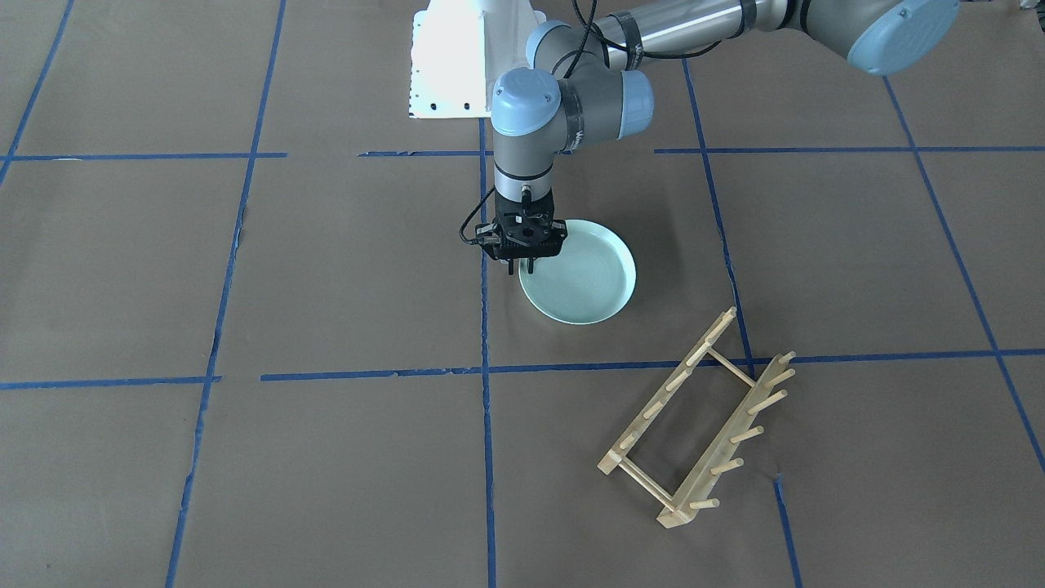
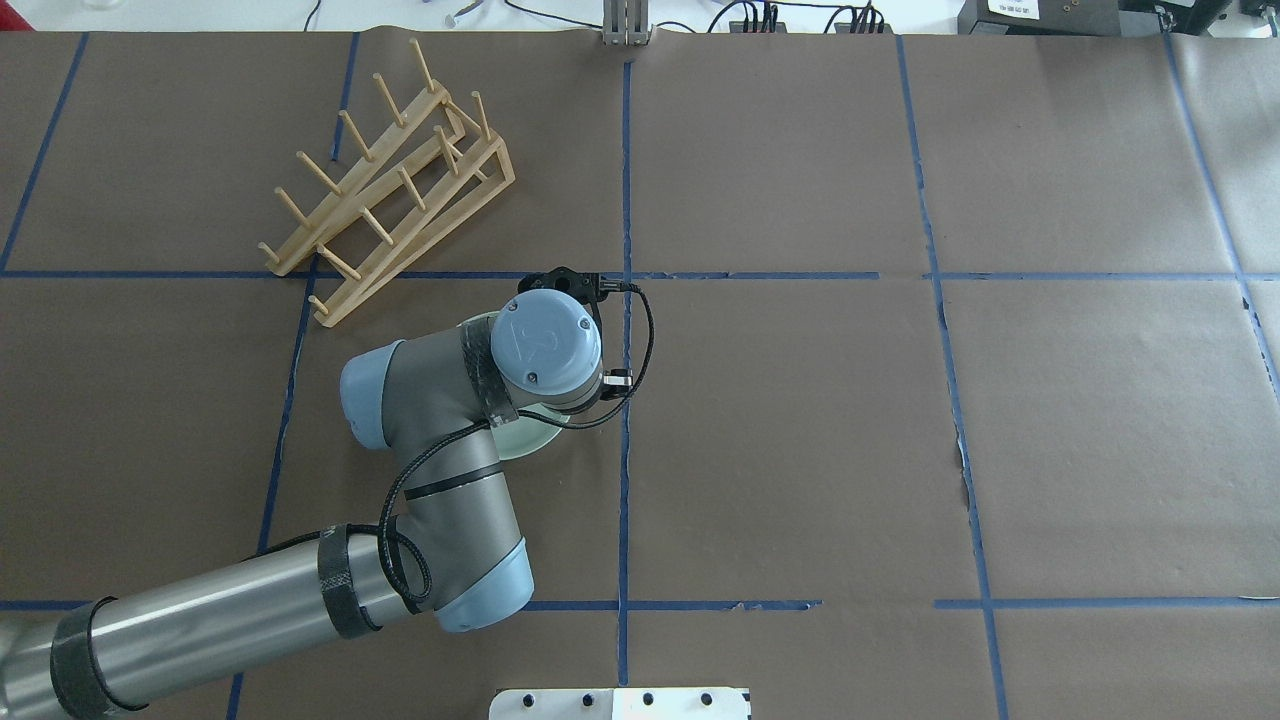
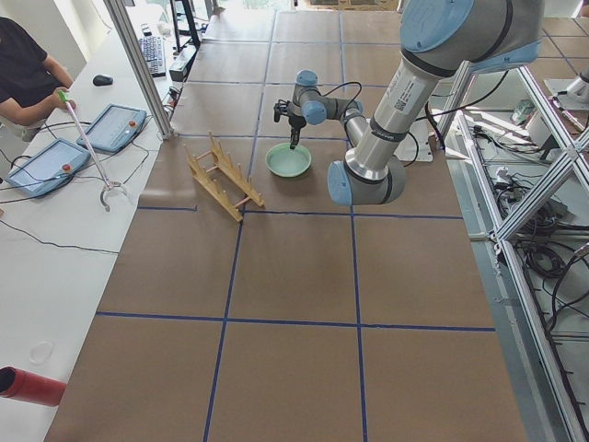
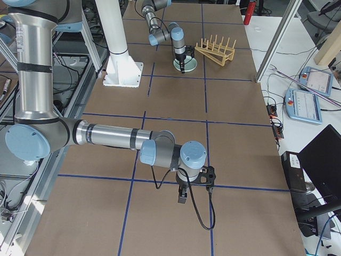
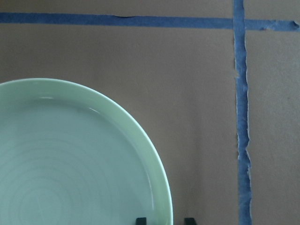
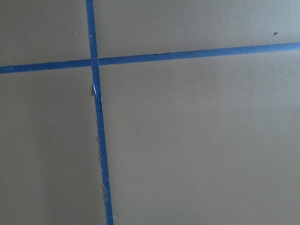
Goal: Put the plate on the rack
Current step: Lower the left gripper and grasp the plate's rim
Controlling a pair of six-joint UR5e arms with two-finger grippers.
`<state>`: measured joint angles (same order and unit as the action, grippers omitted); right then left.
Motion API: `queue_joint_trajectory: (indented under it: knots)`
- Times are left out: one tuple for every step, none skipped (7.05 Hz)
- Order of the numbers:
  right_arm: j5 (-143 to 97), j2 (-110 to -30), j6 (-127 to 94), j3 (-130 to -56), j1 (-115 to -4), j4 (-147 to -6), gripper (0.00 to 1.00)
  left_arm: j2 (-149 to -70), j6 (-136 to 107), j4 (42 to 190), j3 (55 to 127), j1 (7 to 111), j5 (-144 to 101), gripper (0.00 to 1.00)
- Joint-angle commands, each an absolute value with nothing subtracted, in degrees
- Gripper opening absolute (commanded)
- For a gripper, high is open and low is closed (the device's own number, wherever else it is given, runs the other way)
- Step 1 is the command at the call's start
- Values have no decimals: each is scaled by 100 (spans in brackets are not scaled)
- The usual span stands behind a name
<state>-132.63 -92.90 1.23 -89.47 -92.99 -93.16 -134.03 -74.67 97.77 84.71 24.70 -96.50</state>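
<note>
The pale mint-green plate lies flat on the brown table and also shows in the left wrist view. My left gripper points straight down over the plate's edge on the robot's right. It is closing, and its fingertips straddle the rim in the left wrist view. The wooden rack stands empty beyond the plate on the robot's left and also shows in the overhead view. My right gripper hangs over bare table far from both. I cannot tell whether it is open or shut.
Blue tape lines divide the brown table cover into squares. The white robot base plate sits at the table's robot side. An operator sits at a side bench with tablets.
</note>
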Motion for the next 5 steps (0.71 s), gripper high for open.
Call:
queue_joint_trajectory:
  knots:
    - [-13263,-9290,123,-8947,-9299,-9316,100,-13403,-7453,9773,8499,2470,-9659,0]
    - [-13263,-9290,123,-8947,-9299,-9316,100,-13395,-7444,9747,8595,2478,-9677,0]
    - [-13263,-9290,123,-8947,-9299,-9316,100,-13342,-7444,9599,9100,2548,-9712,0]
    - [-13263,-9290,123,-8947,-9299,-9316,100,-13351,-7436,9076,9619,2679,-9721,0]
    - [-13263,-9290,123,-8947,-9299,-9316,100,-13359,-7436,8731,10129,2968,-9930,0]
